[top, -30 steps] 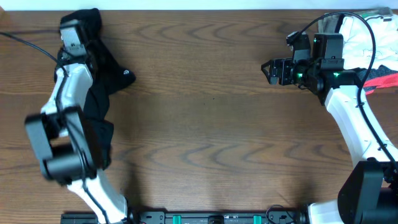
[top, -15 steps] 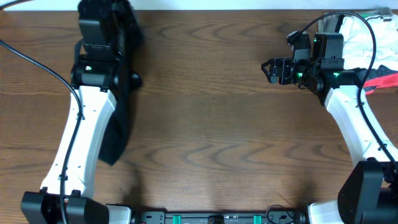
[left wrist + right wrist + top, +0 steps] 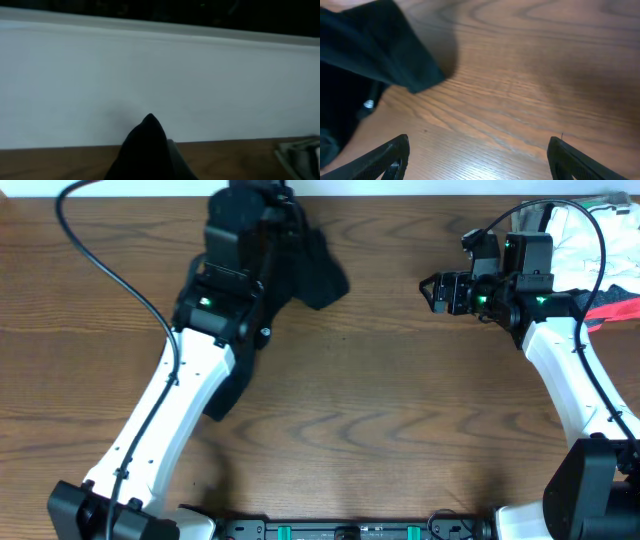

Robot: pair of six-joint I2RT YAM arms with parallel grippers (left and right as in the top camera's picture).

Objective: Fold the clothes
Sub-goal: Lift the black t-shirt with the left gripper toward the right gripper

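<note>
A black garment (image 3: 318, 268) hangs from my left gripper (image 3: 262, 200) near the table's far edge, trailing down under the arm to about the table's middle left (image 3: 230, 385). In the left wrist view the black cloth (image 3: 147, 150) fills the space between the fingers, in front of a white wall. My right gripper (image 3: 430, 292) is open and empty at the right side, hovering over bare wood (image 3: 480, 160). The right wrist view shows the black garment (image 3: 375, 45) at its upper left.
A pile of white and red clothes (image 3: 600, 250) lies at the far right corner behind the right arm. A white wall (image 3: 160, 85) runs along the table's far edge. Bare wooden tabletop (image 3: 380, 410) lies between the arms.
My left arm has swung from the far left toward the centre, dragging the black garment rightward along the back edge. The right arm has not moved.
</note>
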